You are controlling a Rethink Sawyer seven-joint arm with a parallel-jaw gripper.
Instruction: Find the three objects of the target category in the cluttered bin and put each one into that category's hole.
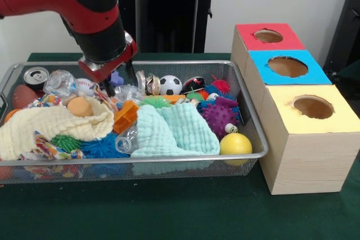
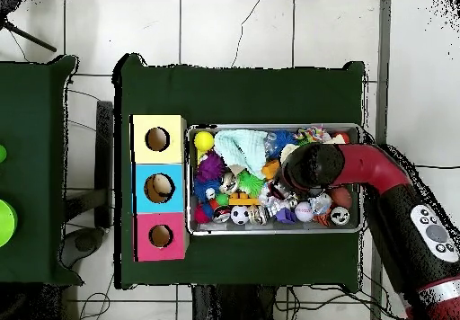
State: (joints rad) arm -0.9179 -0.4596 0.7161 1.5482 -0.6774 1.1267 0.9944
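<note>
The wire-mesh bin [image 1: 140,159] stands on the green table, full of toys and cloths; it also shows in the overhead view [image 2: 269,231]. One clear crinkled bottle [image 1: 59,82] lies at the bin's back left, next to the can. A second clear bottle [image 1: 125,140] lies near the front, between an orange toy and the mint cloth. A third piece of clear crinkled plastic [image 1: 130,92] lies mid-bin. My gripper [image 1: 119,81] is lowered into the bin just left of and above that piece, open and holding nothing. In the overhead view the arm [image 2: 310,165] hides the gripper.
Three wooden boxes with holes stand beside the bin: red top [image 1: 247,32], blue top [image 1: 264,74], yellow top [image 1: 281,117]. In the bin are a silver can [image 1: 36,76], a soccer ball [image 1: 170,85], a yellow ball [image 1: 235,144], a cream cloth [image 1: 50,125] and a mint cloth [image 1: 174,130].
</note>
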